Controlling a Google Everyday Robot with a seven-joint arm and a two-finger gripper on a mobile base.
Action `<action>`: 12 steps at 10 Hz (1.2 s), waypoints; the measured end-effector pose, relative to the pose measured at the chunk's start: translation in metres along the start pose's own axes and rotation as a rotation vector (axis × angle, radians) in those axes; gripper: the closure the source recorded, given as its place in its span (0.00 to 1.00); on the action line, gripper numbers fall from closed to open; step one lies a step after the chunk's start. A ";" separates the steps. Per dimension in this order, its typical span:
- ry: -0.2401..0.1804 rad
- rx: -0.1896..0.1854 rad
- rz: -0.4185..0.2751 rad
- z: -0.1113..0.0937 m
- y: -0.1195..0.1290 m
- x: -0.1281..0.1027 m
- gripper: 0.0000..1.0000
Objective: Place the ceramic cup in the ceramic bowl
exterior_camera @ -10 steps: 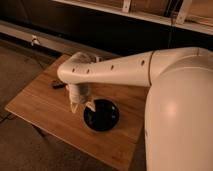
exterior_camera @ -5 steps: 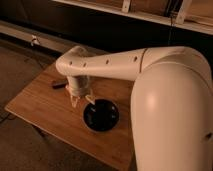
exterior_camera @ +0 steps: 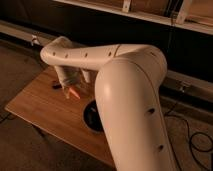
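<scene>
Hovering your gripper (exterior_camera: 70, 84), jaws apart, well above the bench (exterior_camera: 35, 107) puts you at the reaching step, with the bowl (exterior_camera: 90, 118) just beside it, half hidden by the arm (exterior_camera: 131, 90), and the cup not discernible, so locate it before closing.

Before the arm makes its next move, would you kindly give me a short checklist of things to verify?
1. gripper located, well above the table, left of the ceramic bowl: ok.
2. ceramic bowl resting on the table: ok, though the arm hides most of it.
3. ceramic cup located: cannot tell.
4. ceramic cup already inside the bowl: cannot tell.
5. black bar lying apart from the bowl: ok.
</scene>
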 end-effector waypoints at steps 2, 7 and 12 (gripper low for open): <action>-0.042 0.029 -0.057 -0.002 0.001 -0.032 0.35; -0.170 0.089 -0.095 -0.018 -0.022 -0.085 0.35; -0.228 0.129 -0.077 -0.020 -0.069 -0.111 0.35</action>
